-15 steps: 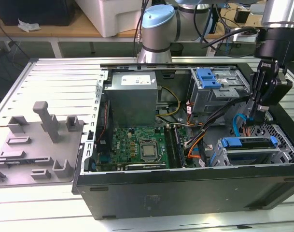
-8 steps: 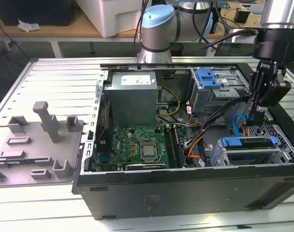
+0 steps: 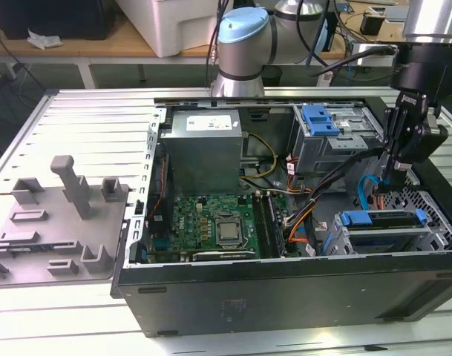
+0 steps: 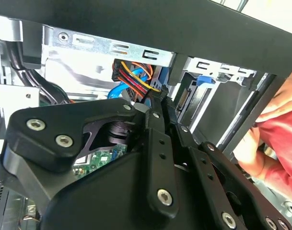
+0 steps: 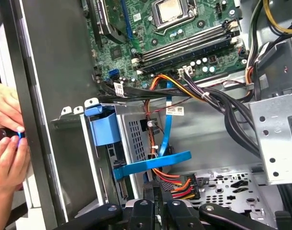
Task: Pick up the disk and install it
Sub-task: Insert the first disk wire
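**Gripper (image 4: 161,98) beside drive cage (image 3: 385,236); disk (image 3: 381,219) lodged in the cage.**

The black gripper, nearest the lens in both wrist views, is seen with its fingers drawn together. It is held just beside the drive cage, close to a cable bundle (image 5: 181,183) of orange, red and yellow wires. The disk is found inside the drive cage, edge-on, with the blue front of its carrier showing along the cage's open side. In the exterior view a gap is seen between the disk and the fingertips. A blue flat cable (image 5: 167,120) is run down next to the cage. The motherboard (image 3: 218,230) is laid near the cage, and the grey metal box (image 3: 203,148) is set well apart from it. A person's hands (image 5: 6,148) are held outside the case wall (image 5: 54,72), near the cage.
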`<state>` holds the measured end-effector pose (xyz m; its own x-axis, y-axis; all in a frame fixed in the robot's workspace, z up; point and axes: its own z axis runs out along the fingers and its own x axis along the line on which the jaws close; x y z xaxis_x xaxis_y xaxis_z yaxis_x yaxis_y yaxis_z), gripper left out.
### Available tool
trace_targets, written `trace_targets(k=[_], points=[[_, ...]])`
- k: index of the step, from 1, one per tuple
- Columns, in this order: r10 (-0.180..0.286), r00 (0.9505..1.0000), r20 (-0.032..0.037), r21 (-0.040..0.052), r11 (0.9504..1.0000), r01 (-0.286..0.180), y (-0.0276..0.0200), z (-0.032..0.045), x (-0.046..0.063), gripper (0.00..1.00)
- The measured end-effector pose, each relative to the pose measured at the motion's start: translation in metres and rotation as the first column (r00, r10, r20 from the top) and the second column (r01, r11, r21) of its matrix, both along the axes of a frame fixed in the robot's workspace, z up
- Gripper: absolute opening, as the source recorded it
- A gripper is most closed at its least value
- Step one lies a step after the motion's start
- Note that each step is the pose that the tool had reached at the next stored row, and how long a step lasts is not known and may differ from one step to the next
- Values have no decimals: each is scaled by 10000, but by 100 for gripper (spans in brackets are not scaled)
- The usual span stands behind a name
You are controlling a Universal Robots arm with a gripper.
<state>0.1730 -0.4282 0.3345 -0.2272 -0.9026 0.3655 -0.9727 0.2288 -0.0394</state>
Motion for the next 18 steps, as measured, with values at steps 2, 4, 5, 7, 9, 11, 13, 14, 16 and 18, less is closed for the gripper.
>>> trace_targets(k=[2,4,5,7,9,11,13,14,16,18], points=[[5,10000,27,112,9999,-5,-32,9,-5,16],[7,10000,47,199,9998,-8,-60,15,-11,16],[10,10000,60,263,9997,-11,-83,19,-16,16],[9,10000,74,326,9995,-12,-109,23,-24,16],[11,9999,101,452,9990,-15,-152,28,-37,16],[11,9999,120,542,9985,-17,-187,33,-48,16],[12,9999,141,628,9980,-21,-226,40,-60,16],[12,9999,148,657,9978,-21,-240,44,-64,16],[12,9999,167,716,9974,-23,-268,50,-72,16],[11,9998,189,783,9969,-26,-298,56,-82,16]])
